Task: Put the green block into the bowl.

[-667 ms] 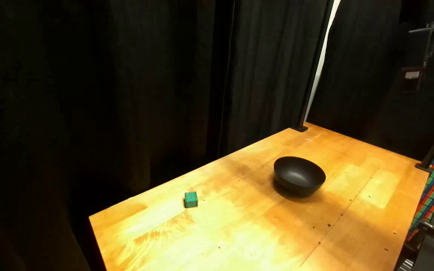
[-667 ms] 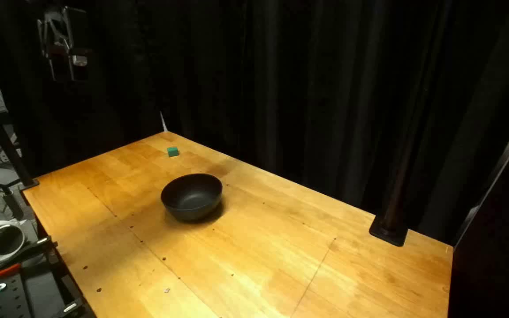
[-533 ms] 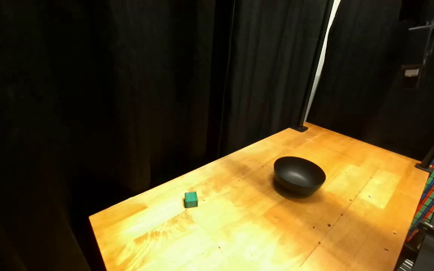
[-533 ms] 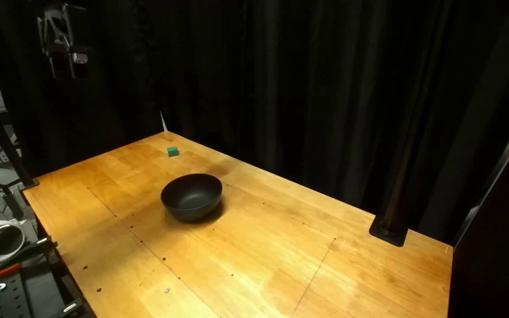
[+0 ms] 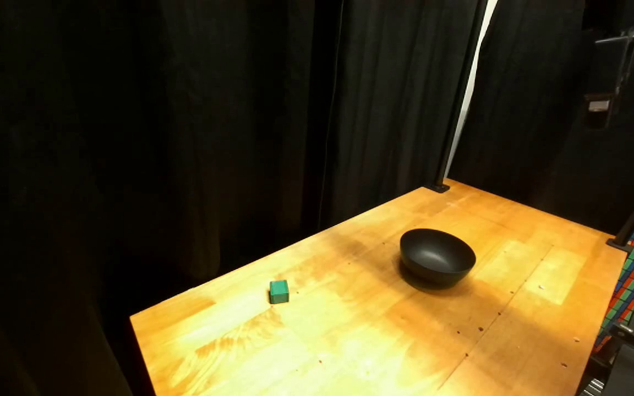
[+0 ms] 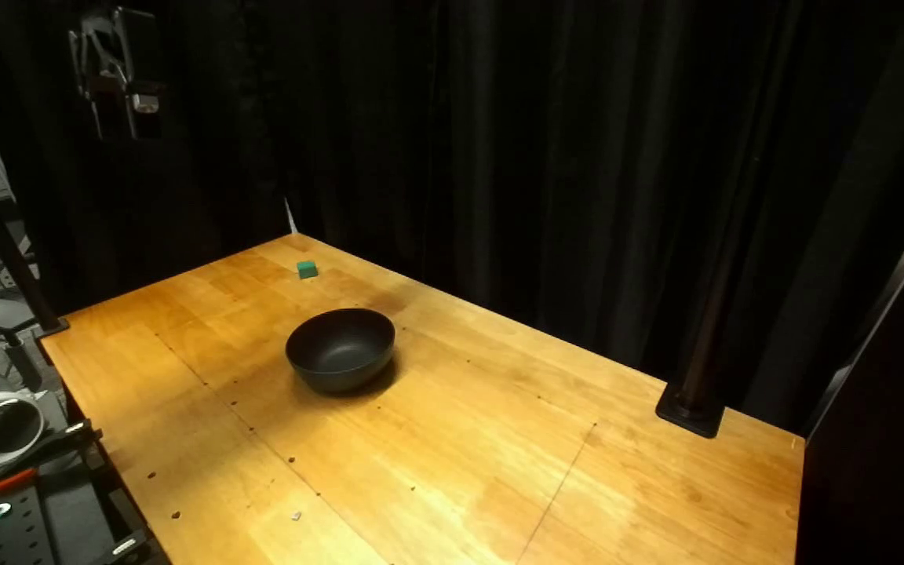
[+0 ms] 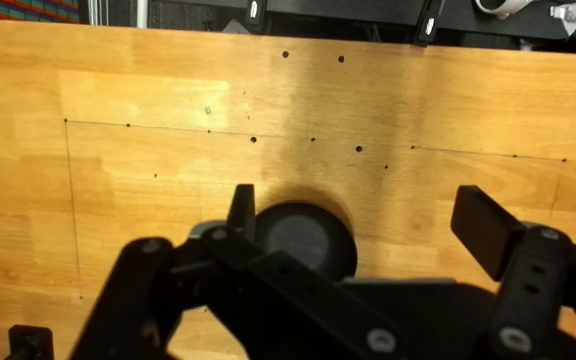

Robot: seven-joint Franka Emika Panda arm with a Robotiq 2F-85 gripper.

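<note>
Our claw (image 7: 359, 215) hung wide and empty, the bowl (image 7: 307, 235) below — we judged it best to centre over the block (image 5: 279, 292), well apart from the claw, before squeezing.

Exterior views slant down, sharing table (image 6: 460, 424) and bowl (image 6: 340, 351); wrist view looks downward.

Free tabletop (image 5: 350, 308) between green block (image 5: 279, 292) and bowl (image 5: 437, 256); post (image 5: 459, 96) at edge.
</note>
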